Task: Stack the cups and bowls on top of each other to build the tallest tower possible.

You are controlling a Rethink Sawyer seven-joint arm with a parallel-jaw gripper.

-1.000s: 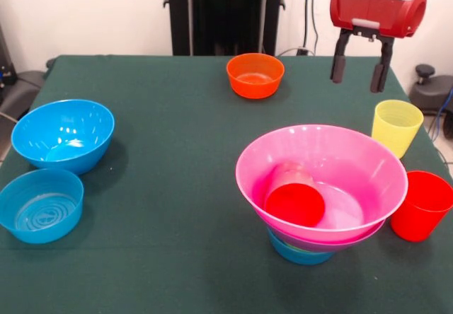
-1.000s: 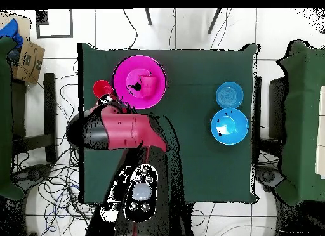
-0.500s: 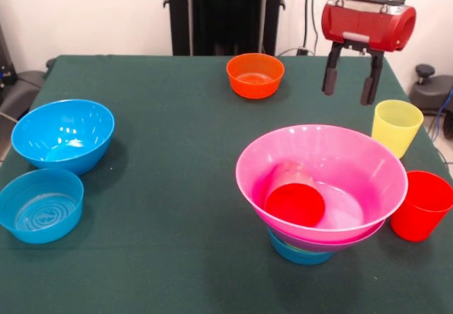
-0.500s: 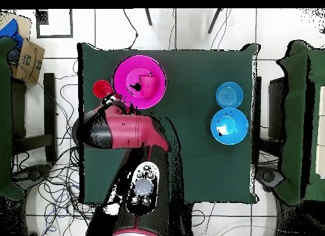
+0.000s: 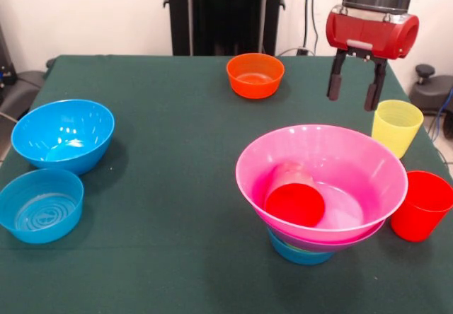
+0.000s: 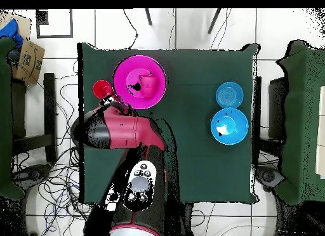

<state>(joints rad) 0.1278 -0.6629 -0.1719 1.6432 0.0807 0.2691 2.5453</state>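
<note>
My gripper [image 5: 352, 97] hangs open and empty above the table's far right, just left of and above the upright yellow cup [image 5: 396, 126]. The tower stands in front: a wide pink bowl [image 5: 354, 160] rests on a purple bowl's rim [image 5: 357, 239] and a small blue bowl [image 5: 301, 252]. A red cup [image 5: 294, 199] lies tilted inside the pink bowl. A second red cup [image 5: 421, 205] stands upright to the right of the tower. In the overhead view my arm [image 6: 120, 129] hides the gripper, beside the pink bowl [image 6: 130, 67]. No lime green bowl shows.
A small orange bowl [image 5: 255, 75] sits at the far middle of the green table [image 5: 184, 187]. A big blue bowl [image 5: 64, 134] and a shallower blue bowl [image 5: 40, 204] sit at the left; both show in the overhead view [image 6: 229, 125] [image 6: 229, 94].
The gripper has dropped a little, staying open and empty. The cups and bowls have not moved.
</note>
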